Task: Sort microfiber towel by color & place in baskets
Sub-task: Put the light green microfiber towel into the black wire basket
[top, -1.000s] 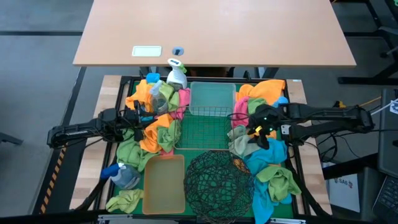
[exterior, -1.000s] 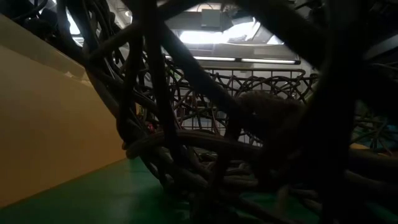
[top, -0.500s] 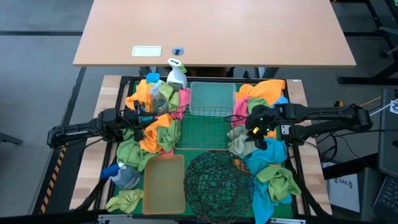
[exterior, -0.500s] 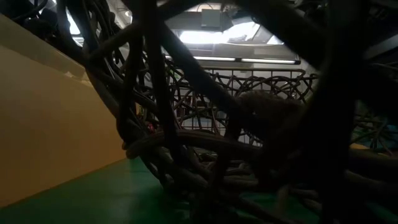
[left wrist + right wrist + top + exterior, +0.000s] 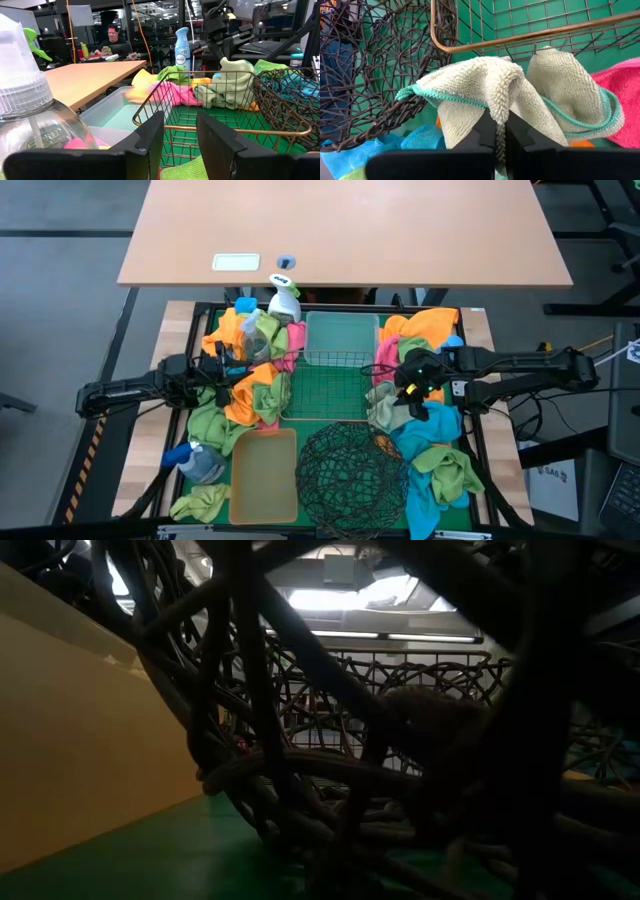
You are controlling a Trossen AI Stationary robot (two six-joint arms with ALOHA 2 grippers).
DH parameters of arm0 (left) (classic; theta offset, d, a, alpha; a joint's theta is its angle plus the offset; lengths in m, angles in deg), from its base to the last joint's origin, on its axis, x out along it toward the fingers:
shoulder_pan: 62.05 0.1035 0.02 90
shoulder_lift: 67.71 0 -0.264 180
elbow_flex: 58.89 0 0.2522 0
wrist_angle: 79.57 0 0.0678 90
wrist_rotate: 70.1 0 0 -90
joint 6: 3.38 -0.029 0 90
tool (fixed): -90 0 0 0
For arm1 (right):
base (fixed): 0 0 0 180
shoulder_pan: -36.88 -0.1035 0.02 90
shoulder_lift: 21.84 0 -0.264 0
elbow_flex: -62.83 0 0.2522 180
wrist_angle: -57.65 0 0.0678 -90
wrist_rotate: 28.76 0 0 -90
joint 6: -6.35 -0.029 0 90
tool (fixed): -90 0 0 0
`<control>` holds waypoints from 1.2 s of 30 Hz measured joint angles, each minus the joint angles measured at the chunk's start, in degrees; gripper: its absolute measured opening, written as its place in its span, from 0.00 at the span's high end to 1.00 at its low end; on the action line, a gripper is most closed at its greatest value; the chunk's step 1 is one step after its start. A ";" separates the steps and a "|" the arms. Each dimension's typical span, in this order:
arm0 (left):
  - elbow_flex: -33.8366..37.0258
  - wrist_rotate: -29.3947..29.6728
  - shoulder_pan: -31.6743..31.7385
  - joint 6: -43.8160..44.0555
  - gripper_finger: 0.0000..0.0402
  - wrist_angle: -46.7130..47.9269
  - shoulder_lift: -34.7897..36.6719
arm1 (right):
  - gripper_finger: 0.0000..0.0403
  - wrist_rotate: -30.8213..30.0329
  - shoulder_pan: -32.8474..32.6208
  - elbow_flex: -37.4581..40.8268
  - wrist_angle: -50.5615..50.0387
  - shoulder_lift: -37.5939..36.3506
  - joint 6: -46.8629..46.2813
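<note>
Microfiber towels lie in two heaps: orange, green and pink ones at the left (image 5: 245, 390), blue, green and orange ones at the right (image 5: 430, 445). My right gripper (image 5: 500, 135) (image 5: 405, 387) is shut on a pale sage towel with teal edging (image 5: 470, 85) (image 5: 385, 410) beside the gold wire basket (image 5: 330, 385). My left gripper (image 5: 179, 135) (image 5: 228, 370) stands open over the left heap, facing that basket, nothing between its fingers. The clear bin (image 5: 342, 335), the tan bin (image 5: 265, 475) and the round black basket (image 5: 350, 470) stand along the middle. My right gripper pinches a raised fold of the pale towel (image 5: 500, 112) between its two fingers. The fold stands up between the fingertips. The rest of the towel spreads out on the heap in front of the wire basket's rim.
A white spray bottle (image 5: 285, 300) stands at the far right of the left heap, and a blue one (image 5: 195, 460) lies near the tan bin. A wooden table (image 5: 340, 230) lies beyond. The black basket's weave (image 5: 330, 740) fills the low view. A person sits far off (image 5: 112, 42).
My right gripper has moved a little toward the far edge and the wire basket, and its fingers have come together on the pale towel.
</note>
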 joint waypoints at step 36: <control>-0.01 0.02 -0.01 0.00 0.73 0.00 0.00 | 0.98 13.46 -7.18 -32.33 19.41 0.19 -1.55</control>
